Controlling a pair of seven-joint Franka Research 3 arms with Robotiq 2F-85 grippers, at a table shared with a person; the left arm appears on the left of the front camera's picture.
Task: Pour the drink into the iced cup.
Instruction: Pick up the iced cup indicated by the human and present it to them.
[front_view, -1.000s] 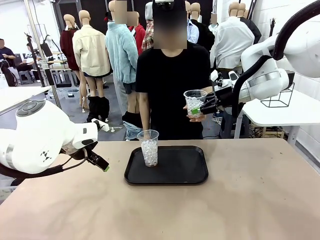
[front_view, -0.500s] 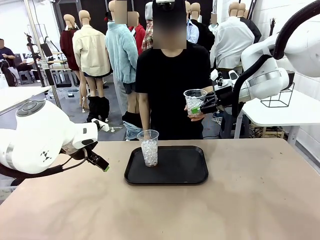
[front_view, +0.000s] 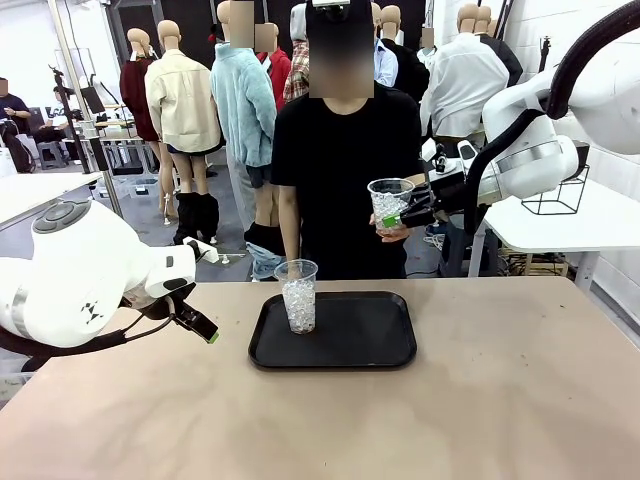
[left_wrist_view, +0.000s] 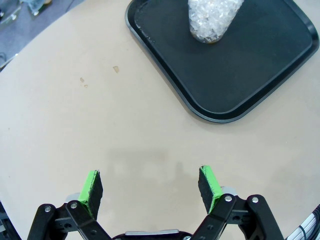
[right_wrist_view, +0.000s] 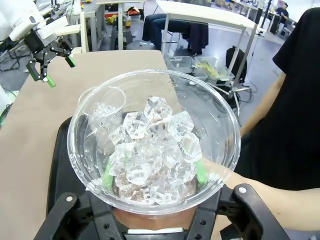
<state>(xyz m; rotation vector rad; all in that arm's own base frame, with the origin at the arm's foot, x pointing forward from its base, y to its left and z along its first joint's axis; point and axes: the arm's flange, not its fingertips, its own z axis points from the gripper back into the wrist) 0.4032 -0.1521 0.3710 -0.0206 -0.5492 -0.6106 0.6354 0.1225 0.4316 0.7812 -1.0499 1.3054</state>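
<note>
Over on the left, the left gripper (left_wrist_view: 150, 181) hovers above bare counter (front_view: 480, 400) with its fingers (left_wrist_view: 91, 192) spread wide, nothing between them, just off the near-left corner of the black tray (front_view: 370, 345). The iced cup (front_view: 297, 297) stands upright on the left part of that tray, a clear plastic cup packed with ice. From the left wrist view there's a faint amber tint (left_wrist_view: 212, 42) right at its base, which looks like a trace of the drink. Behind the counter stands a person (front_view: 345, 170) in a black t-shirt, one hand (front_view: 392, 232) under and around a second cup (front_view: 389, 203), also clear and full of ice cubes, held upright in the air above the far right of the tray. The right gripper (right_wrist_view: 153, 175) comes in from the right and its fingers are clamped on that second cup, green pads pressed to either side. Something brownish shows through its bottom, but I can't tell if that's liquid or just the hand behind it.
</note>
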